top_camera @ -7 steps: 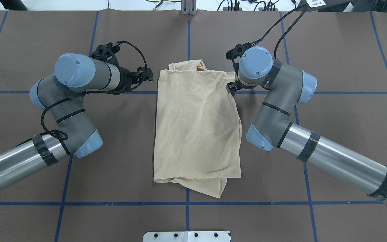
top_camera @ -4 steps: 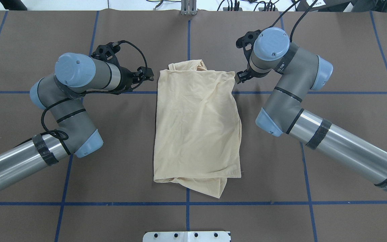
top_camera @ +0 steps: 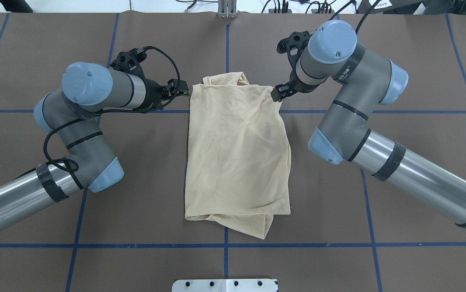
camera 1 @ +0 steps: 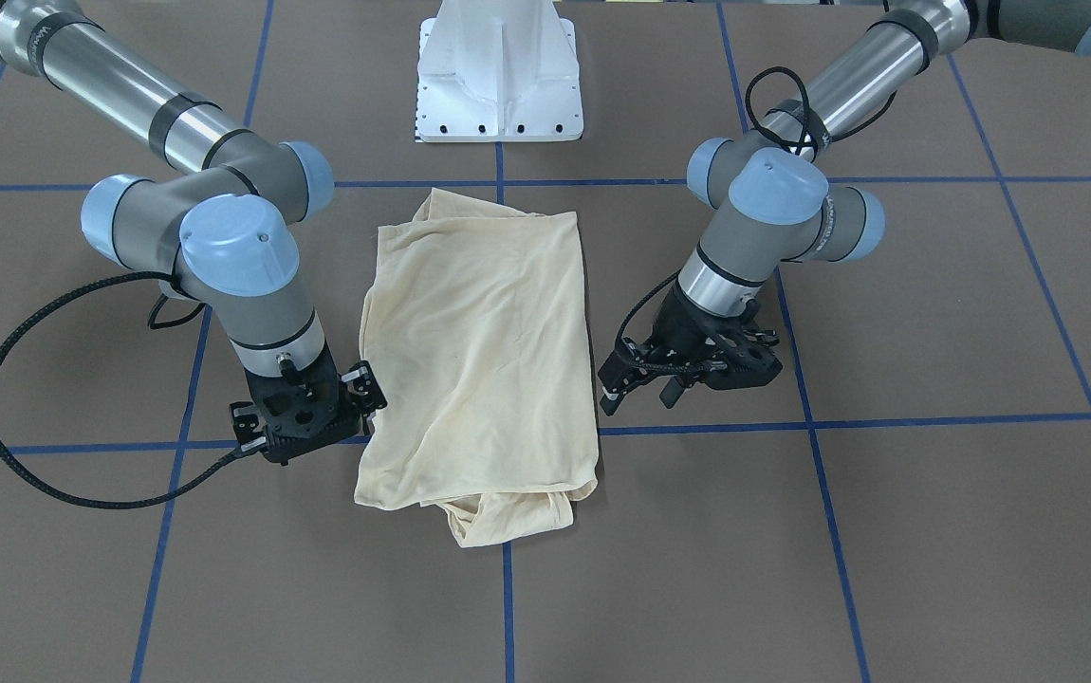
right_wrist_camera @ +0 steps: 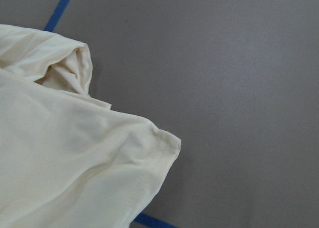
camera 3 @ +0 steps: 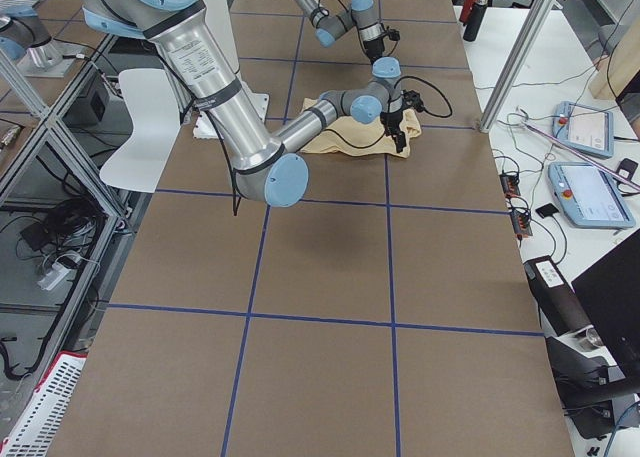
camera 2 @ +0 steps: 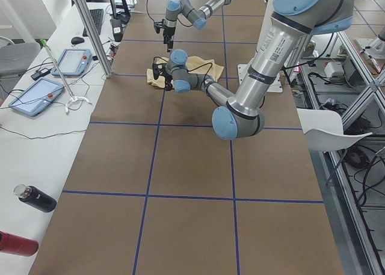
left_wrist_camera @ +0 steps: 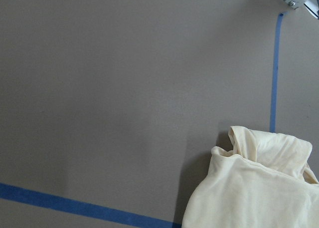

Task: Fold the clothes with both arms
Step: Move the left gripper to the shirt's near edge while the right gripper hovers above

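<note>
The left tool point(camera 1: 638, 398) hangs with its jaws spread and empty just off the shirt's 11 o'clock corner, as seen from overhead. The right tool point(top_camera: 277, 92) sits over the 1 o'clock corner, though I cannot tell how far it is open; both look lined up to lift those corners for a fold. The shirt point(top_camera: 237, 154) lies mid-table point(top_camera: 144, 219) between them, a pale cream, lightly creased rectangle with its print hidden, bunched at 12 o'clock and with a flap poking out at 6.
</note>
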`<action>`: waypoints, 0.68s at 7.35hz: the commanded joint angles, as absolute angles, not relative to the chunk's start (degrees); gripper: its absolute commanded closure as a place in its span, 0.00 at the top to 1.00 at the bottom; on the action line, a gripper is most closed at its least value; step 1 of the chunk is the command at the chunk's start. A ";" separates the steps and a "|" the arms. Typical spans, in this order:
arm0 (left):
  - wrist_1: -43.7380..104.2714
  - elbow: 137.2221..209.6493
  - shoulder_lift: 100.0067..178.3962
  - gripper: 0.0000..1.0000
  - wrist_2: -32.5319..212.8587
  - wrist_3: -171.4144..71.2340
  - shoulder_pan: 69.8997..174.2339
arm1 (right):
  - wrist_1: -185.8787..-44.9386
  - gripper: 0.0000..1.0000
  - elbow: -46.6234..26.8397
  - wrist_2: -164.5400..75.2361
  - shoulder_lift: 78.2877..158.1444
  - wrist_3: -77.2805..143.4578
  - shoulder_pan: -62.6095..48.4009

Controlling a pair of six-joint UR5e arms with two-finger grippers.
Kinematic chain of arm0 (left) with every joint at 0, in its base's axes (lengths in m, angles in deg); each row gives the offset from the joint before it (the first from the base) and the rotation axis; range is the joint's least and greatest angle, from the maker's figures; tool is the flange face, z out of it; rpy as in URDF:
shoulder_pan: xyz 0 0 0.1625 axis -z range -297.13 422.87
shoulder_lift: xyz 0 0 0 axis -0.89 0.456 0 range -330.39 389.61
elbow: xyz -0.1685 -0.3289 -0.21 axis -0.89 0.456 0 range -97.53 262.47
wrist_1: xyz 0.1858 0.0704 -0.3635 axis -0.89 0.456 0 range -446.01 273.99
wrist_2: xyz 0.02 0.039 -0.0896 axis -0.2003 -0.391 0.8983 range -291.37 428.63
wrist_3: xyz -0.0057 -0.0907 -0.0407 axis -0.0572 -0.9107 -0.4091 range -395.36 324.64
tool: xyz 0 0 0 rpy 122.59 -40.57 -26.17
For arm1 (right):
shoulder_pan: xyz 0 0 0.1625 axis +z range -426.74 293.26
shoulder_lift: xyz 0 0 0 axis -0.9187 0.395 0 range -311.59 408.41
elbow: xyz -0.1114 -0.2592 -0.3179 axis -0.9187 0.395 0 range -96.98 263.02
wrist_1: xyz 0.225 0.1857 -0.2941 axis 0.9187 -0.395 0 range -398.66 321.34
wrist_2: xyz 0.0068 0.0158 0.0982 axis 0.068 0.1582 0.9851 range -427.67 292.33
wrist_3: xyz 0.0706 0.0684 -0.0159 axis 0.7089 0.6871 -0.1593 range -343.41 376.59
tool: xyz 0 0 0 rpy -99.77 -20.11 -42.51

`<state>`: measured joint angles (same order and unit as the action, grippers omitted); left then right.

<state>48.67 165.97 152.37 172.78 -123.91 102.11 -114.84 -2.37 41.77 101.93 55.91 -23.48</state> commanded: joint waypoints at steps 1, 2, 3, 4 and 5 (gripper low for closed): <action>48.37 172.35 149.16 1.00 174.88 -124.57 99.27 | -115.04 1.00 -11.34 47.00 107.53 63.04 -25.07; 48.55 175.16 146.27 1.00 174.63 -126.40 97.26 | -114.52 1.00 -13.38 49.11 109.04 69.87 -25.68; 48.37 177.19 144.85 1.00 174.28 -130.24 95.50 | -114.42 1.00 -15.23 49.74 109.23 76.46 -27.17; 48.29 179.21 142.48 1.00 174.10 -131.24 93.04 | -114.42 1.00 -16.55 49.83 109.32 81.05 -28.23; 48.02 181.23 140.89 1.00 174.19 -133.34 91.28 | -114.42 1.00 -17.70 49.75 109.23 82.75 -28.94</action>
